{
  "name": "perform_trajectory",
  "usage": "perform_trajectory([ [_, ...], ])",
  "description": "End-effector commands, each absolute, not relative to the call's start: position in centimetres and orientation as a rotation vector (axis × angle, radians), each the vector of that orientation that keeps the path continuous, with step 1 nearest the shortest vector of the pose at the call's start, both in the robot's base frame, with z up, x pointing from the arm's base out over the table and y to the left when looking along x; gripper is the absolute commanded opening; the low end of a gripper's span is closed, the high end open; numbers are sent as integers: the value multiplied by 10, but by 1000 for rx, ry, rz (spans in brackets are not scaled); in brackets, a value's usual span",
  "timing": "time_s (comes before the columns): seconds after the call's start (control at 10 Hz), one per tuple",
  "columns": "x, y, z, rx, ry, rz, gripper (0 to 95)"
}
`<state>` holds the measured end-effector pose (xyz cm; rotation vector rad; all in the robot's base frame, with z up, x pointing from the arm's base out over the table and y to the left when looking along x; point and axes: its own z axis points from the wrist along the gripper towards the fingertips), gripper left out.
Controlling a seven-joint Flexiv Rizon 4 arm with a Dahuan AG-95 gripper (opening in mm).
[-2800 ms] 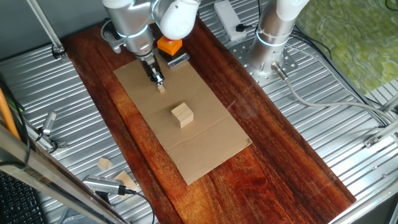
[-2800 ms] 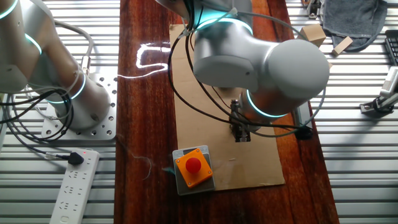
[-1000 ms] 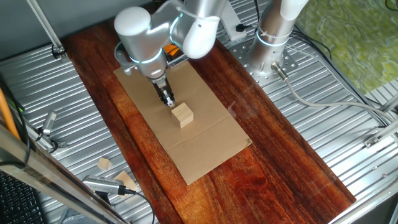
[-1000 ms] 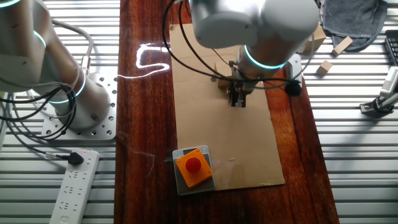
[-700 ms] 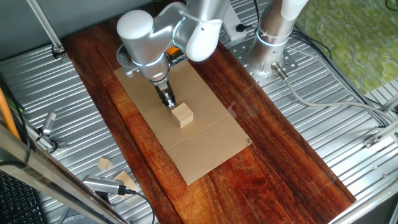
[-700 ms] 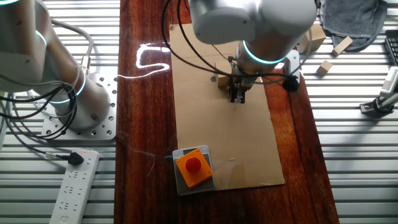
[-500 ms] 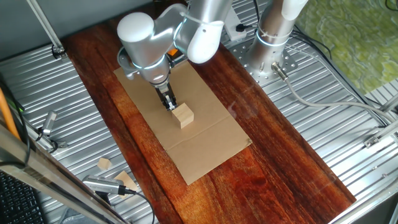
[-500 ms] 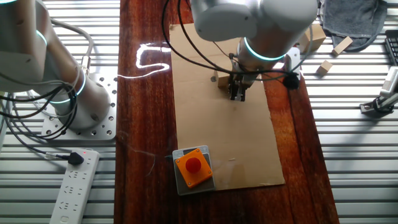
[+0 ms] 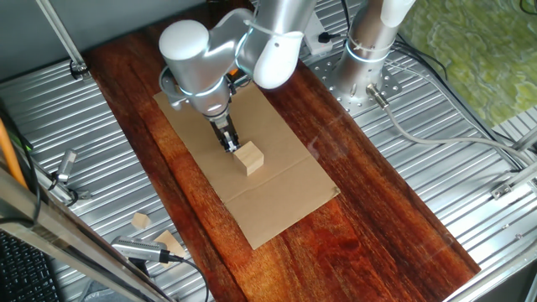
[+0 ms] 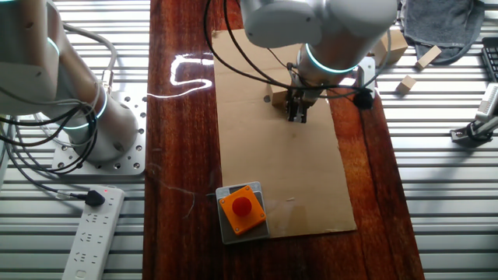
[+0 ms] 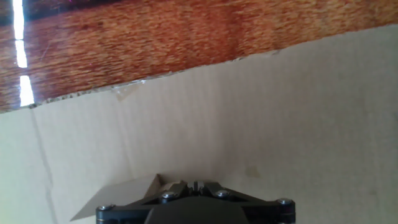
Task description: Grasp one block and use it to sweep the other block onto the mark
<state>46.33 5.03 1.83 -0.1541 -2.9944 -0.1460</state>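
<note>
The pale wooden cube [image 9: 249, 158] sits near the middle of the cardboard sheet [image 9: 281, 197]. My gripper [image 9: 231, 148] points down with its tips right against the cube's far-left side. The jaws are shut, with only a thin slit between them in the hand view [image 11: 194, 185]. The tiny tan block is hidden at the fingertips and lies nowhere on the cardboard. In the other fixed view the gripper [image 10: 296, 117] hides most of the cube [image 10: 278, 98]. In the hand view the cube [image 11: 121, 194] shows just left of the fingers. I cannot make out a mark.
An orange box with a red button [image 10: 242, 208] stands at one end of the cardboard. Wooden scraps [image 9: 141, 221] [image 10: 424, 56] lie on the metal table, more of them by a grey cloth. A second arm's base [image 9: 367, 52] stands beside the wooden board. A power strip [image 10: 92, 231] lies nearby.
My gripper has moved across the cardboard from near the orange box up to the cube, and the cube has shifted slightly away from the box.
</note>
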Motion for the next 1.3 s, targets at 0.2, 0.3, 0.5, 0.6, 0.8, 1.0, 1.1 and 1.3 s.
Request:
perform_trajectory([
  [0.2,463,51,19,-131,-2999,-135,0],
  [0.3,463,51,19,-122,-3002,-131,0],
  [0.5,463,51,19,-82,-3004,-124,0],
  [0.6,463,50,19,-64,-3004,-109,0],
  [0.8,463,50,20,-14,-3012,-76,0],
  [1.0,463,50,20,0,-3016,-68,0],
  [1.1,463,50,21,2,-3019,-66,0],
  [1.3,463,50,21,13,-3024,-64,0],
])
